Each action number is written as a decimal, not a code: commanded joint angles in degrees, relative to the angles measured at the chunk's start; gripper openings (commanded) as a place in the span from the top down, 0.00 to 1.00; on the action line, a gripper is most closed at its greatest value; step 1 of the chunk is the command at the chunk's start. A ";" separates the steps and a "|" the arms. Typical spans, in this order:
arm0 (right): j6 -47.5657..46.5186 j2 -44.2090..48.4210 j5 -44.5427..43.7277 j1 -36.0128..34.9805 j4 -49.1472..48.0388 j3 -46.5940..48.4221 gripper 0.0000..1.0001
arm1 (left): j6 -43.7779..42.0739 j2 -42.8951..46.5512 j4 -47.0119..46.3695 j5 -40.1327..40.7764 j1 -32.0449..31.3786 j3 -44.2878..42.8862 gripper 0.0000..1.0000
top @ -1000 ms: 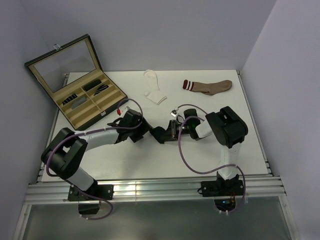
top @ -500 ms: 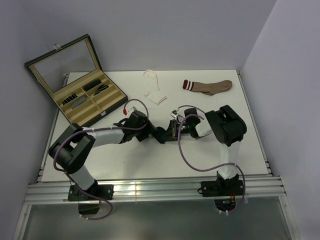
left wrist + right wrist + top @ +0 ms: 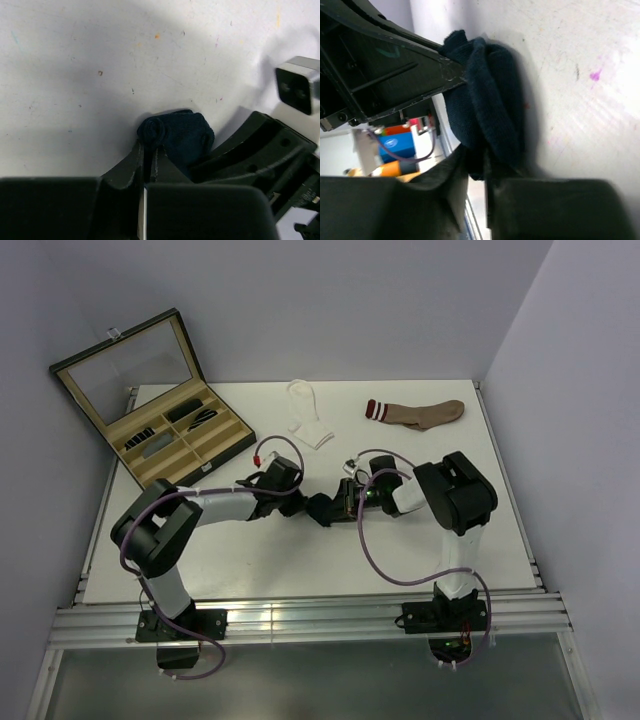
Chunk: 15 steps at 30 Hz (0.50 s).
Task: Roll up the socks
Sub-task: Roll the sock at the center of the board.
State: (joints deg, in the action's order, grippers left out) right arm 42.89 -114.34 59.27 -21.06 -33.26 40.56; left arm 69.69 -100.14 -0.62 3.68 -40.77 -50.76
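Bright overhead (wrist views dim, blurred).

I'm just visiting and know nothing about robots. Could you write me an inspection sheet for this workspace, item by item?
Surface: white table, a few faint specks and marks.
Job's things: navy sock bunched into a roll mid-table; white sock and brown sock with a striped cuff lie flat at the far edge.
Clutter: open display case, far left.
Grippers: left gripper shut on the navy sock; right gripper pinches its other side.
Cables: purple cables looped along both arms.
Surroundings: plain walls.
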 commanded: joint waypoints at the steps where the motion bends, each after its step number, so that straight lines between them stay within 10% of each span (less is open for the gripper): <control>1: -6.40 4.73 -5.82 0.49 5.39 -1.53 0.75 | -1.49 -0.59 5.10 0.80 -0.71 -1.79 1.00; 15: -26.44 32.42 -50.19 -14.17 22.53 -4.08 0.50 | -5.44 -1.99 16.70 2.56 -0.80 -9.08 1.00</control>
State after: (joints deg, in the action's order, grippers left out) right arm 23.66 -85.82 24.86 -30.63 -13.52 36.99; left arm 66.08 -100.79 12.12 5.41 -41.28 -57.25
